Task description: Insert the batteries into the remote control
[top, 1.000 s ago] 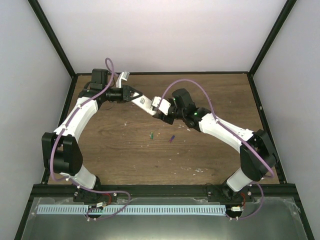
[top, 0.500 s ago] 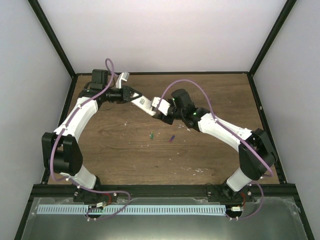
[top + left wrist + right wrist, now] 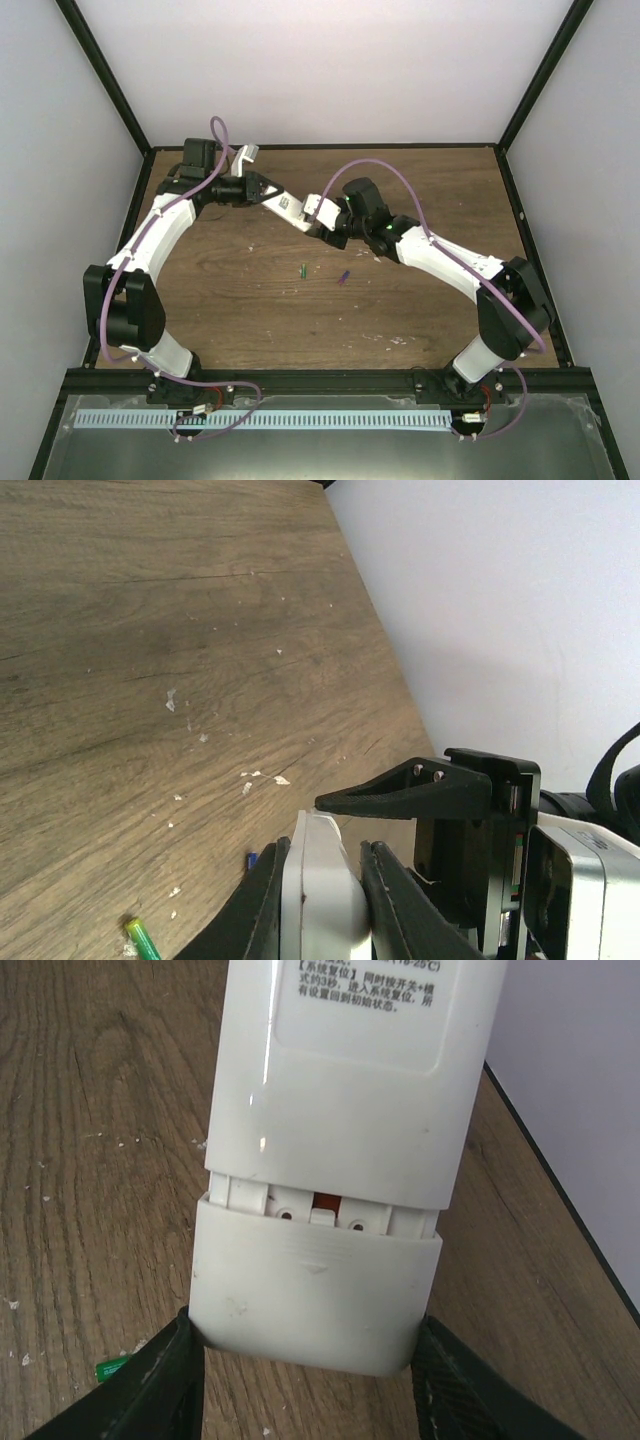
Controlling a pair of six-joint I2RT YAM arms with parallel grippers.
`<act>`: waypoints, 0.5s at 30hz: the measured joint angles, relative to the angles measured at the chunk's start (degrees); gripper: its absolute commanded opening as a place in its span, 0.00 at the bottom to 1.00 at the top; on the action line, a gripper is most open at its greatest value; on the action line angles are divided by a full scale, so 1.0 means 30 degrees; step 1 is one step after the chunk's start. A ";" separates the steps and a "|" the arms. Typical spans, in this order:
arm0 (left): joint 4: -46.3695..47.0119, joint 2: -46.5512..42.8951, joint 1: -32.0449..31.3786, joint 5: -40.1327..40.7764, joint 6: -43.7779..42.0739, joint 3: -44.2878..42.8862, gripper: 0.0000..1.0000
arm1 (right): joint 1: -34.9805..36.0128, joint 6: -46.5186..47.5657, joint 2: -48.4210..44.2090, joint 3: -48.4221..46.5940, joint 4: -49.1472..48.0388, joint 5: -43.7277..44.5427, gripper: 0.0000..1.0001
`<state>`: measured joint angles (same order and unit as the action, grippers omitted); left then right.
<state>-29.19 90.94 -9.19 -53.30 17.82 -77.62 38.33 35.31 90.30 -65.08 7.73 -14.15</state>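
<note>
Seen from above, two robot arms meet over the far middle of a wooden desk, holding a slim white remote control between them, lifted clear of the surface. The left arm's fingers are clamped tight on one end of the remote. The right arm's fingers are partly closed, pressing both sides of the battery cover at the other end; the cover sits slid partway off, showing the compartment's edge. The green battery and purple battery lie near each other on the desk, nearer the arm bases.
</note>
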 measured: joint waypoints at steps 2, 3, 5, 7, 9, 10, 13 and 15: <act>-0.0007 0.0000 0.0022 0.0036 -0.0015 0.0000 0.00 | -0.0029 0.0080 0.0022 0.0000 0.0022 0.0000 0.28; -0.0029 0.0000 0.0066 0.0066 -0.0022 0.0000 0.00 | -0.0051 0.0175 0.0036 0.0007 0.0102 0.0022 0.28; -0.0066 0.0000 0.0284 0.0226 -0.0036 -0.0058 0.00 | -0.0277 0.0299 0.0044 0.0182 0.0590 0.0415 0.28; -0.0095 -0.0007 0.0663 0.0415 -0.0036 -0.0240 0.00 | -0.0707 0.0372 0.0153 0.0481 0.1158 0.0816 0.28; -0.0073 -0.0007 0.0976 0.0576 -0.0051 -0.0364 0.00 | -0.0962 0.0437 0.0284 0.0743 0.1523 0.1093 0.28; -0.0066 -0.0015 0.1056 0.0619 -0.0044 -0.0401 0.00 | -0.1086 0.0423 0.0321 0.0838 0.1727 0.1224 0.29; -0.0102 -0.0015 0.1049 0.0678 -0.0051 -0.0401 0.00 | -0.1180 0.0430 0.0328 0.0962 0.1996 0.1479 0.36; -0.0095 -0.0015 0.1049 0.0678 -0.0051 -0.0401 0.00 | -0.1180 0.0321 0.0328 0.0969 0.1989 0.1566 0.51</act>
<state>-29.47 90.89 -6.04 -51.27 17.67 -78.83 34.79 36.27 91.29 -62.17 13.69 -9.45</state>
